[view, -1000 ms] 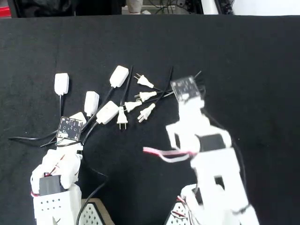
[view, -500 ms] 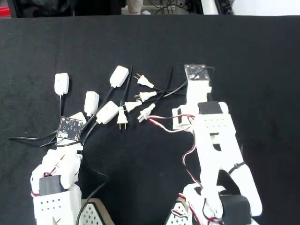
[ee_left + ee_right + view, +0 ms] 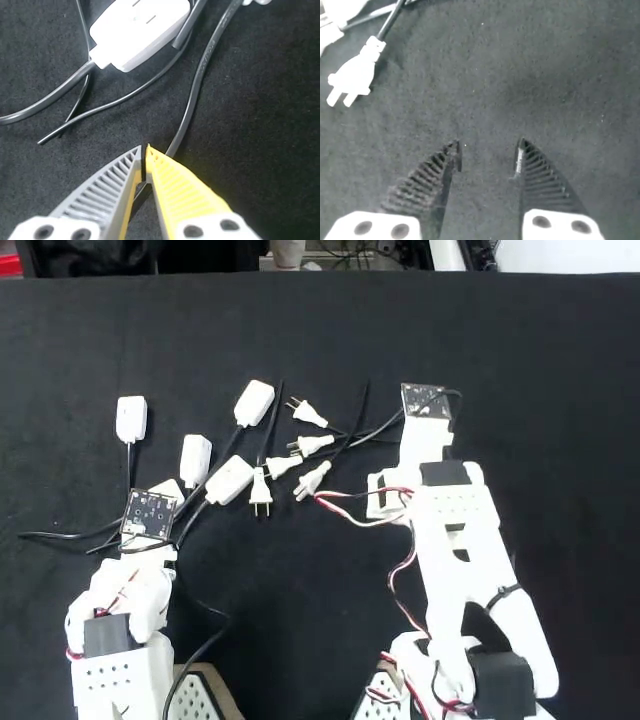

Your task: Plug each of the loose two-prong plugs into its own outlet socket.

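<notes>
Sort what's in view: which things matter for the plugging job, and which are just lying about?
Job: five plugs; white sockets; cord in the left gripper.
Lying about: tangled cables behind the table.

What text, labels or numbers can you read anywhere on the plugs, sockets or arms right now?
No readable text anywhere.
Outlet sockets and two-prong plugs: plain white, no print visible.
Socket near the left claw, which pinches a black cable: two slots, no lettering.
Right claw: unmarked.
Wrist circuit board: any marking too small to read.
</notes>
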Tool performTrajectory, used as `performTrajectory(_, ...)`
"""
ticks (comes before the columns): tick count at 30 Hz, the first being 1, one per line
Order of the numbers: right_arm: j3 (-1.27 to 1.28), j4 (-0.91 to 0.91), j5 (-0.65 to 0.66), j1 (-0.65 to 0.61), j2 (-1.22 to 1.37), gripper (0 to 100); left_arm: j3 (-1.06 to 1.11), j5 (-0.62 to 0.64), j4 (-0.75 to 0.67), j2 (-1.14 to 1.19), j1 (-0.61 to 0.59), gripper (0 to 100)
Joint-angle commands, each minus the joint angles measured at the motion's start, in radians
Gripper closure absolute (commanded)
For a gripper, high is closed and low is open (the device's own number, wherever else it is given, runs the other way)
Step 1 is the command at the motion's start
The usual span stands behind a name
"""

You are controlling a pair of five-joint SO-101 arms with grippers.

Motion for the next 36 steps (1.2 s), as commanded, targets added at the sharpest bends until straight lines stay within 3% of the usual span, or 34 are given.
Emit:
performTrajectory(1, -0.005, -0.008, -0.009, 0.008, 0.001, 81.9, 0.018, 0.008, 0.005, -0.011, 0.007, 97)
performTrajectory(36, 0.038, -0.015, -0.006, 0.005, -0.002, 81.8, 0.018, 0.008, 0.005, -0.011, 0.007, 97)
